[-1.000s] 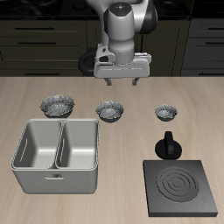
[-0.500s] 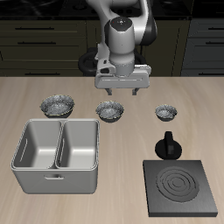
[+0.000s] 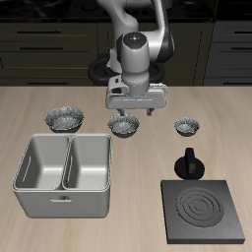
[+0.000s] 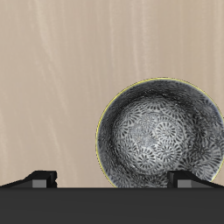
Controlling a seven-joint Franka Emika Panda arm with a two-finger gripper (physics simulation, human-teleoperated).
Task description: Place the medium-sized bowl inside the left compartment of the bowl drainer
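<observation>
Seen from the front and above, the gripper [image 3: 132, 111] hangs low over the wooden table [image 3: 226, 123], its two fingers spread apart and closed on nothing. One fingertip shows just behind the medium-sized bowl [image 3: 124, 125]; whether the tips touch its rim cannot be told from here. That bowl sits on the table in the middle of a row of three alike, between the wider grey bowl [image 3: 64, 119] and the smallest grey bowl [image 3: 187, 126], and stands apart from the back rim of the bowl drainer [image 3: 65, 201]. It is round and grey, with a dark rim and a speckled inside. The drainer is a light grey bin nearer the table's front edge, split by a middle wall into two deep wells. A black stove plate [image 3: 205, 212] lies near the front edge, a black knob [image 3: 187, 162] just behind it.

While the wrist view looks straight down, the medium-sized bowl [image 4: 161, 134] fills much of it: a thin pale edge rings a dark rim, and the inside bears a dense pattern of small circular, flower-like marks in grey and black. Both dark fingertips [image 4: 40, 179] show well apart at the frame's edge, the left over bare wood, the right over the lower part of the bowl.
</observation>
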